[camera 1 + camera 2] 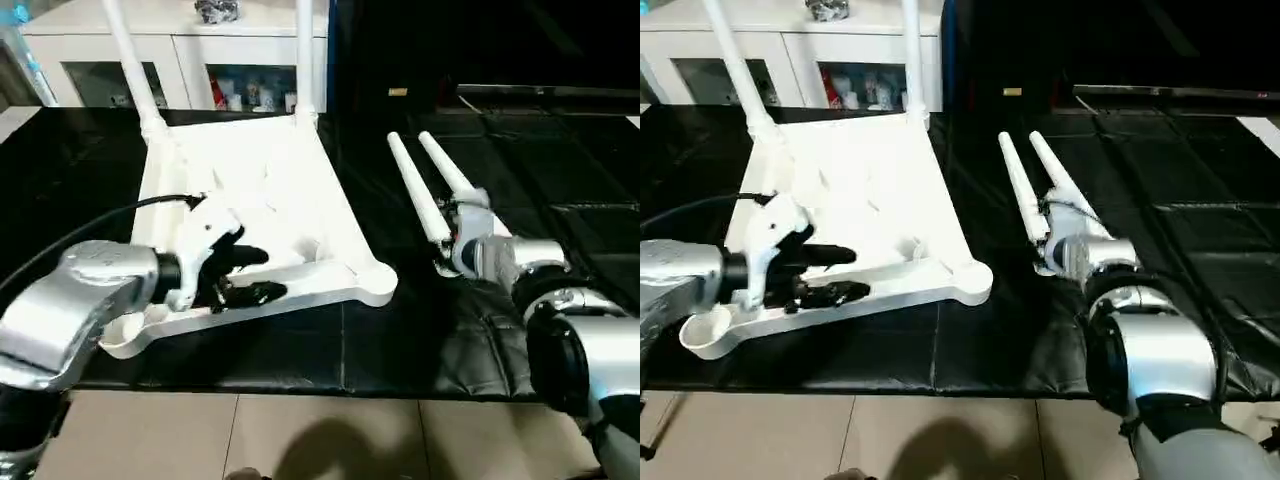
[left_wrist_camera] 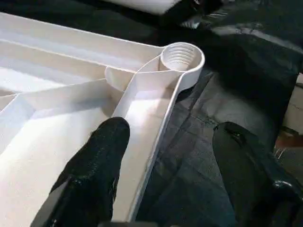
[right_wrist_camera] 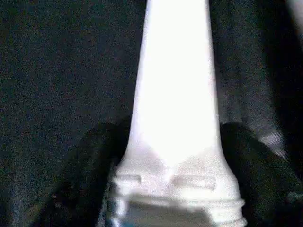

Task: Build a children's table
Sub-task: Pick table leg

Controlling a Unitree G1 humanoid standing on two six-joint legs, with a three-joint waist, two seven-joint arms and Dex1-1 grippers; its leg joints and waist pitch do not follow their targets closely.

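Left claw (image 2: 165,156) wide, astride top's (image 1: 250,170) near rim. Right claw (image 3: 175,156) flanks leg (image 3: 175,94), fingers apart; contact unclear.

We see bright overhead light that washes the white table top (image 1: 250,190) nearly to glare, its ribs hard to make out. The black cover on the desk (image 1: 520,150) stays dim, with faint sheen on its folds. A soft shadow falls on the floor (image 1: 330,450). In the right wrist view the leg (image 3: 175,109) is overexposed, blurred and out of focus.
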